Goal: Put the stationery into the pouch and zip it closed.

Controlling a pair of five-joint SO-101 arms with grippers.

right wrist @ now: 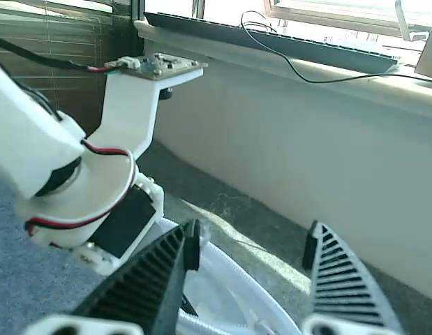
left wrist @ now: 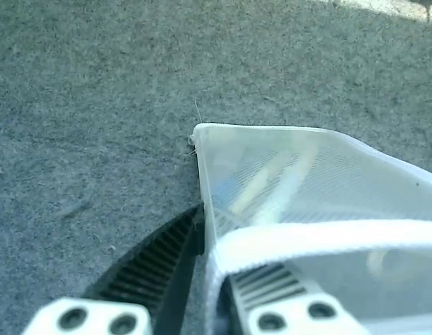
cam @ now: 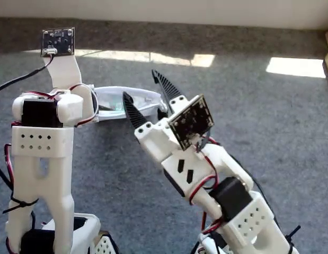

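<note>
Mesh pouch (left wrist: 306, 174) in left gripper (left wrist: 216, 244); right gripper (right wrist: 254, 230) agape

Bright daylight. Hard sunlit patches (cam: 296, 66) lay along the far carpet (cam: 259, 132). Window (right wrist: 233, 7) was blown out, backlighting the right wrist view. Translucent pouch (left wrist: 306, 174) glared white.

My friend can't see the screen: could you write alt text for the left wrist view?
The left gripper grips the edge of a translucent white pouch, one black finger on each side. A grey carpet lies beneath.
</note>
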